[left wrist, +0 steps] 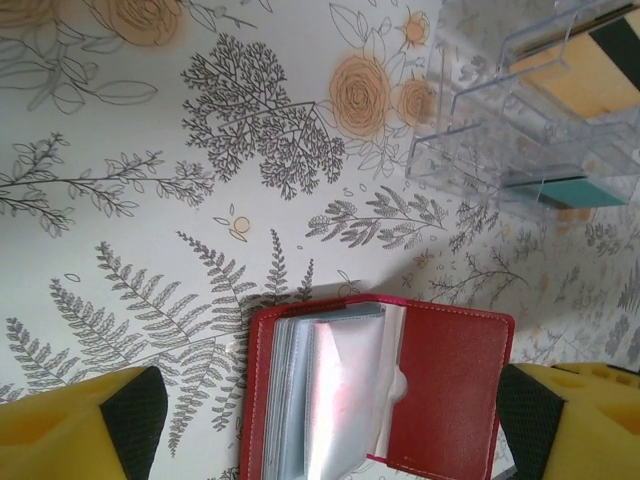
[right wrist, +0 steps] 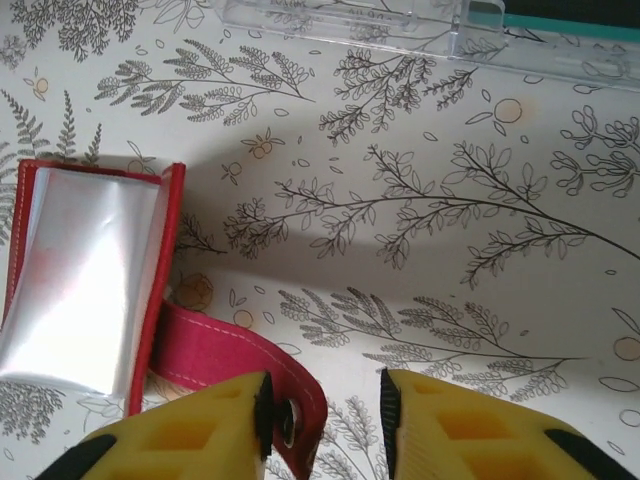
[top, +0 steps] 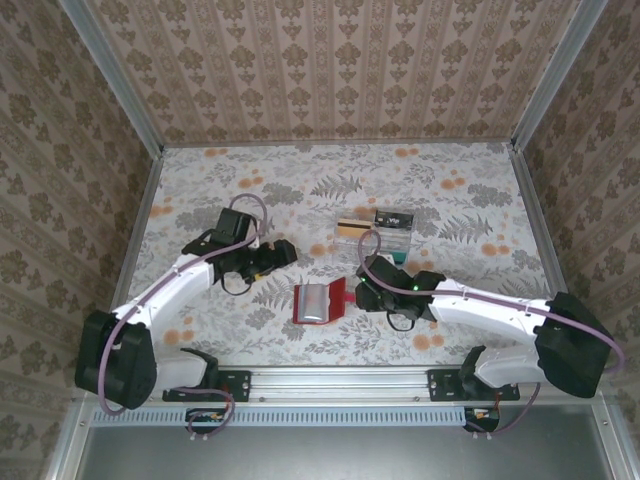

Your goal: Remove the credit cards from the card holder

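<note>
The left end effector (left wrist: 325,430) holds its yellow fingers (left wrist: 60,435) wide apart, and the open red leathery card holder (left wrist: 450,390) lies just ahead, its glossy sleeves (left wrist: 340,400) fanned. The right end effector (right wrist: 325,425) is parted, the stitched tab (right wrist: 240,365) beside one finger. Thin credit cards (left wrist: 565,190) lie beyond in a clear tray (left wrist: 470,130).

The red card holder (top: 320,300) lies open on the tabletop (top: 200,180), its glossy clear sleeves (left wrist: 340,400) fanned up over one half and a red snap tab (right wrist: 235,365) trailing sideways. Beyond it, apart, the tan-gold card (top: 350,224), teal card (top: 393,241) and black card (top: 393,218) sit in a clear tray (left wrist: 450,150)
</note>
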Available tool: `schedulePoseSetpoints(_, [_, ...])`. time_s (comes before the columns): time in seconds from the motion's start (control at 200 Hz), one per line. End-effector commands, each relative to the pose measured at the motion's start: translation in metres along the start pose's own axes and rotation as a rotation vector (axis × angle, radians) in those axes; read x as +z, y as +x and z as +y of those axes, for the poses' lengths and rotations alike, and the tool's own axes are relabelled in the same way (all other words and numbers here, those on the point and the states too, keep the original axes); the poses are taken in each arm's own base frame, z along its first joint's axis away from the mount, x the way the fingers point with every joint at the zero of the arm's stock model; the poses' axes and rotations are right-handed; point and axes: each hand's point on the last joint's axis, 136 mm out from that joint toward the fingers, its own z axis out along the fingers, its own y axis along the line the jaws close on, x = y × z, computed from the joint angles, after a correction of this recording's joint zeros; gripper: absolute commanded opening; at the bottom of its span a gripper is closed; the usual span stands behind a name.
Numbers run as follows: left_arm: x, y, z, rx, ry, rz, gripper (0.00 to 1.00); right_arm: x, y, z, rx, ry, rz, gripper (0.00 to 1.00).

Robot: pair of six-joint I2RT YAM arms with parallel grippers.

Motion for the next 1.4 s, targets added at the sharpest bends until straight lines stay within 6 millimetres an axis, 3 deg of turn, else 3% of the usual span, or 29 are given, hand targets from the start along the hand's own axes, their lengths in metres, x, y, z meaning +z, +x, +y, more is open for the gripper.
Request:
schedulePoseSetpoints(0.0, [0.002, 0.005, -0.004, 0.037, 0.008, 0.018, 0.89, 0.002, -0.012, 0.017, -0.011, -0.033, -0.004, 0.38])
schedulePoseSetpoints(0.26, [0.01, 0.025, -0.002, 0.061, -0.006, 0.065, 0.89, 0.017, -0.013, 0.034, -0.021, -0.061, 0.041, 0.46])
schedulePoseSetpoints(0.47, [0.015, 0.033, 0.004, 0.058, -0.018, 0.084, 0.88, 0.015, -0.02, 0.048, -0.006, -0.099, 0.043, 0.47])
schedulePoseSetpoints(0.55, [0.015, 0.034, 0.005, 0.057, -0.018, 0.082, 0.88, 0.013, -0.02, 0.047, -0.003, -0.101, 0.037, 0.3])
schedulePoseSetpoints(0.745, [0.02, 0.038, 0.002, 0.055, 0.007, 0.102, 0.84, 0.018, -0.013, 0.038, -0.008, -0.079, 0.057, 0.11])
schedulePoseSetpoints(0.795, [0.023, 0.041, -0.003, 0.066, 0.039, 0.117, 0.8, 0.02, -0.01, 0.036, -0.011, -0.069, 0.065, 0.0])
schedulePoseSetpoints(0.975, [0.037, 0.054, -0.012, 0.065, 0.096, 0.18, 0.67, 0.033, 0.002, 0.011, -0.042, 0.057, 0.107, 0.0])
schedulePoseSetpoints(1.11, [0.048, 0.062, -0.012, 0.044, 0.114, 0.229, 0.58, 0.041, 0.008, 0.003, -0.061, 0.09, 0.125, 0.0])
schedulePoseSetpoints(1.395, [0.063, 0.075, -0.007, 0.031, 0.105, 0.305, 0.56, 0.046, 0.009, 0.005, -0.057, 0.084, 0.124, 0.0])
